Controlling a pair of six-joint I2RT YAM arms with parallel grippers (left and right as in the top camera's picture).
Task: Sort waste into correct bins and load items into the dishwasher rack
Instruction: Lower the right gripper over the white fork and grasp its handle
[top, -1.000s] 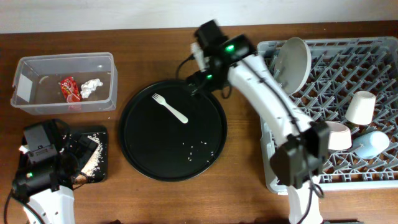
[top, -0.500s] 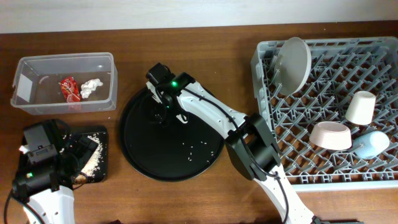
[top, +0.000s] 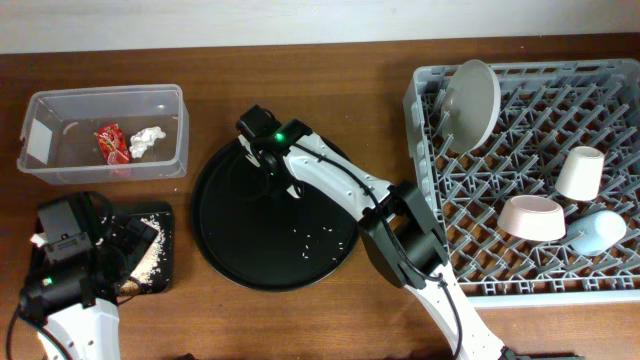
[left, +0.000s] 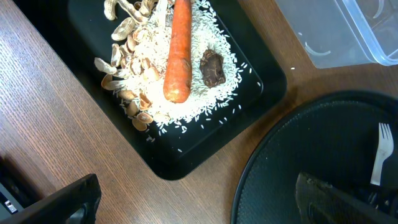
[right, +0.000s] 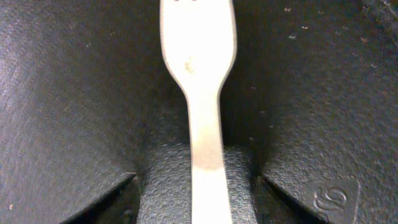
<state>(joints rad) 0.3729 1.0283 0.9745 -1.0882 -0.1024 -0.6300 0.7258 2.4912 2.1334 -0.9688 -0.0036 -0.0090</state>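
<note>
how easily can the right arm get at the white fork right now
Very likely yes: the right gripper is down on the round black tray, the white fork lying between its fingers, nothing blocking.

Looks down on a black tray (left: 186, 163) on the bench (left: 62, 124), heaped with rice (left: 219, 93). Shows a carrot (left: 178, 50) lying across the rice, a brown lump (left: 212, 67) just beside it, beige strips (left: 127, 87) on its other side. Catches a clear tub (left: 348, 31) corner nearby, plus a round tray (left: 292, 162) bearing a fork (left: 380, 152).
</note>
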